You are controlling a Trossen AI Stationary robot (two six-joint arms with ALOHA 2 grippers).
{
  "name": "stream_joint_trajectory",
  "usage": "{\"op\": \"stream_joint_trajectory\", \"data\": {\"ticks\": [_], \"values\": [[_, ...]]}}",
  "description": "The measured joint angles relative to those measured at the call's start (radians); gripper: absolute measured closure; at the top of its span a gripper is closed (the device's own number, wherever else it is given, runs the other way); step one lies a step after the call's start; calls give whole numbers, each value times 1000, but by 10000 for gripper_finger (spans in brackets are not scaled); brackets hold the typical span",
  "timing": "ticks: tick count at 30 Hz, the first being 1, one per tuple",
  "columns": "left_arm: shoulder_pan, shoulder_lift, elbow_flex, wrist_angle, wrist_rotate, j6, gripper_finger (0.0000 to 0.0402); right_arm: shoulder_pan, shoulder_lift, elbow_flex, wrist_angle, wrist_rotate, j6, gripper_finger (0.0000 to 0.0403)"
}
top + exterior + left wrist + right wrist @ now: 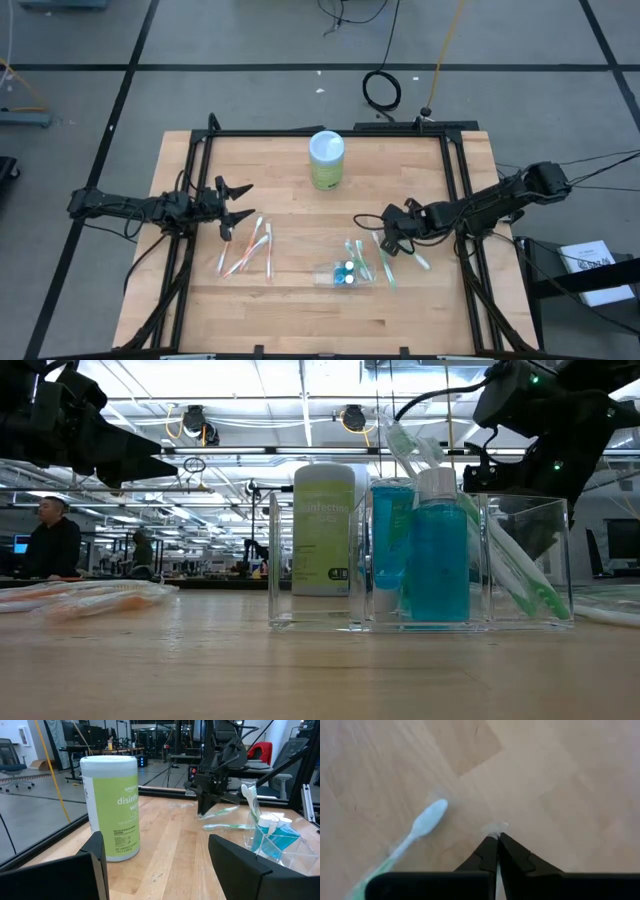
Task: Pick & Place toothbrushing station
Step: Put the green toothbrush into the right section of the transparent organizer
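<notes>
Right gripper [496,840] is pinched tight on a clear wrapper corner beside the clear organizer [345,275], contents hidden. Left gripper [237,202] hangs partly open, holding nothing, past the organizer near wrapped toothbrushes [247,250]. Butcher-block table [290,210], person [50,540] behind.

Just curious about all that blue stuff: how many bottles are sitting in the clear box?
2 show: a blue bottle and a similar-sized blue one beside it in the clear box. Others might hide behind them.
</notes>
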Motion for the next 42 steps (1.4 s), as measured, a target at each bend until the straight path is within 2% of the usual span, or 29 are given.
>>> {"op": "stream_joint_trajectory", "data": {"ticks": [11, 20, 30, 39, 42], "values": [[0, 0, 0, 0, 0, 0, 176, 4, -148, 0, 84, 124, -191, 402], [0, 0, 0, 0, 0, 0, 176, 15, -246, 0, 133, 128, -292, 402], [0, 0, 0, 0, 0, 0, 176, 88, -291, 0, 362, 123, -472, 403], [0, 0, 0, 0, 0, 0, 176, 221, -319, 0, 598, 118, -618, 403], [0, 0, 0, 0, 0, 0, 176, 271, -318, 0, 706, 43, -688, 403]]}}
